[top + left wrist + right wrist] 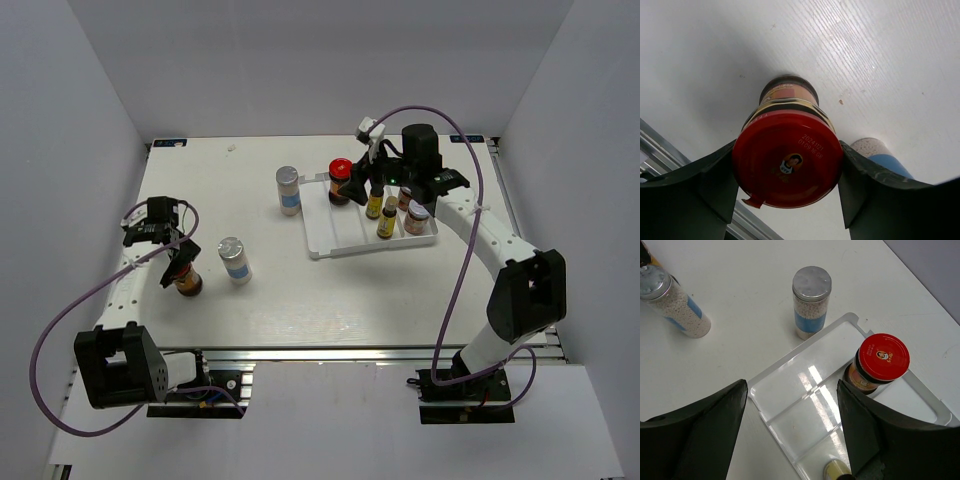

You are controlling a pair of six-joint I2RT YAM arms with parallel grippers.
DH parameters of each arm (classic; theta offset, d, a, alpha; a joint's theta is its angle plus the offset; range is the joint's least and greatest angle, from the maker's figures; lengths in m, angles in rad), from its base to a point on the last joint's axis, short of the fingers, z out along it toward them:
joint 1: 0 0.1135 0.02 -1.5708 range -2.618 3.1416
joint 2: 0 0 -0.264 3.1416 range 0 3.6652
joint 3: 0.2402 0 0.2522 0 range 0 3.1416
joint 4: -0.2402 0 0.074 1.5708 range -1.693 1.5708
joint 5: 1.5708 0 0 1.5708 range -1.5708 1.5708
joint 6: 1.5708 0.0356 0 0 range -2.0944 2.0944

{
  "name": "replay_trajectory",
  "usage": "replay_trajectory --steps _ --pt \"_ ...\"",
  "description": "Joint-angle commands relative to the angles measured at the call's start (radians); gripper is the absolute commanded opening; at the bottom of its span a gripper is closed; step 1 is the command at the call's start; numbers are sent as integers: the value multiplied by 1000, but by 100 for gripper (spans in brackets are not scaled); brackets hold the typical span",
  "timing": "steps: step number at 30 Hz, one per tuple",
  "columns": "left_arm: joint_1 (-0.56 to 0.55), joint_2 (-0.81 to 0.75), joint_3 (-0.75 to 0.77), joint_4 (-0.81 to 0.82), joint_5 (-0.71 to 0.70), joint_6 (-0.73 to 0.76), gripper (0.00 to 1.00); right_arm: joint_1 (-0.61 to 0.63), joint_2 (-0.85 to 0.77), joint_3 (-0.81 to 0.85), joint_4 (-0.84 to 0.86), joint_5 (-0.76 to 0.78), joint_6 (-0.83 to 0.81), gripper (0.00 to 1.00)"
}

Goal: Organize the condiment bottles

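Left claw clamps a dark red-lidded glass jar; right claw gapes wide, empty.
The gripped jar stands at 8 o'clock on the white counter, with a silver-capped blue-labelled shaker near its 3 o'clock. The right claw hangs over the white divided plastic tray at 2 o'clock, where a second red-lidded jar stands.

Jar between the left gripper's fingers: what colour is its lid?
Red. The lid of the jar bears a small portrait logo; left wrist view shows it best.

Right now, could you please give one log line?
left fingers: gripping red-lidded jar | right fingers: open above tray | shakers: outside tray
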Motion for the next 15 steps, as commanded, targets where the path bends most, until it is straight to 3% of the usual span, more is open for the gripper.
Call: replay_trajectory --steps 1,4,5,9,15 --pt "8 5 1 55 -4 9 70 -6 -47 -9 4 5 -14 78" --pt "15 -6 16 55 -9 16 50 -8 -52 -12 -2 5 -17 77" --pt "15 -9 25 52 -13 21 33 -9 -52 -12 -5 2 -20 77" --pt "15 -30 104 46 -15 26 0 -10 -58 -9 -14 -7 -26 76" --pt "15 8 231 118 23 23 0 -10 -59 2 -24 -19 -19 70"
